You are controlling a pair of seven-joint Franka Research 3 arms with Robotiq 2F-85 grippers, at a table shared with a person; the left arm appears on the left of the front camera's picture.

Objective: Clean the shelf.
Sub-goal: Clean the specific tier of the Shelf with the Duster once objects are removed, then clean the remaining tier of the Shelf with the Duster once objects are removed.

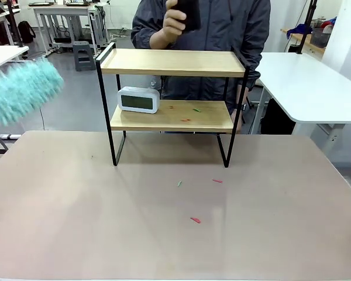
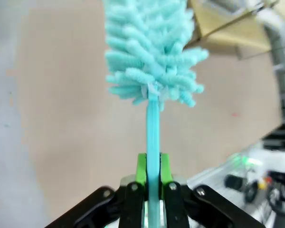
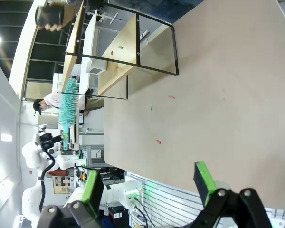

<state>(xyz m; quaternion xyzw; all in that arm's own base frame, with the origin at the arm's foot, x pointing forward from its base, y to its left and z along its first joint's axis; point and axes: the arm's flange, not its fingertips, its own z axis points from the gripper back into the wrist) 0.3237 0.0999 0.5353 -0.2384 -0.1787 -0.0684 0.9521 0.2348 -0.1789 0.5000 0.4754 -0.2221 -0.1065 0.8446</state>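
A wide beige surface (image 1: 76,222) fills the near part of the scene, with white desks and a grey floor beyond it. A person (image 1: 222,35) in a dark jacket stands at the far side, one hand (image 1: 174,24) raised around a dark object (image 1: 188,12).

The shelf (image 1: 172,61) stands upright at the far middle of the surface, directly in front of the person. A fluffy teal duster (image 1: 20,91) hangs in the air to the left of the shelf, clear of it. A white digital clock (image 1: 138,99) sits at the left end of the lower board.

The left end effector (image 2: 152,167) is clamped tight on the duster's thin teal handle. The right end effector (image 3: 149,181) is spread wide with nothing in it, above the surface.

Small red and green scraps (image 1: 195,220) lie on the surface before the shelf, and a few more scraps (image 1: 196,109) lie on the lower board.
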